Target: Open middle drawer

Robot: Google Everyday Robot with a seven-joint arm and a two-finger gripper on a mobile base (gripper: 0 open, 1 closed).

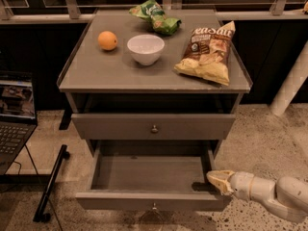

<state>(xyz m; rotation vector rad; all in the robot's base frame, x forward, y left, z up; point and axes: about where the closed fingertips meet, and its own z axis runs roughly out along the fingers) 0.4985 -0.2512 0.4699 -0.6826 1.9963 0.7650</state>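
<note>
Your middle drawer sits pulled out at 6 o'clock. The gripper rests at 4 o'clock by its right wall, grip state untellable; withdrawing carelessly could snag and shove it shut.

claw at right edge of middle drawer; bowl between orange and chip bag; all on cabinet

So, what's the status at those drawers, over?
End effector low, at front right corner of grey flat-fronted middle drawer with round metal knob. Drawer pulled well out. Nothing blocking it.
</note>
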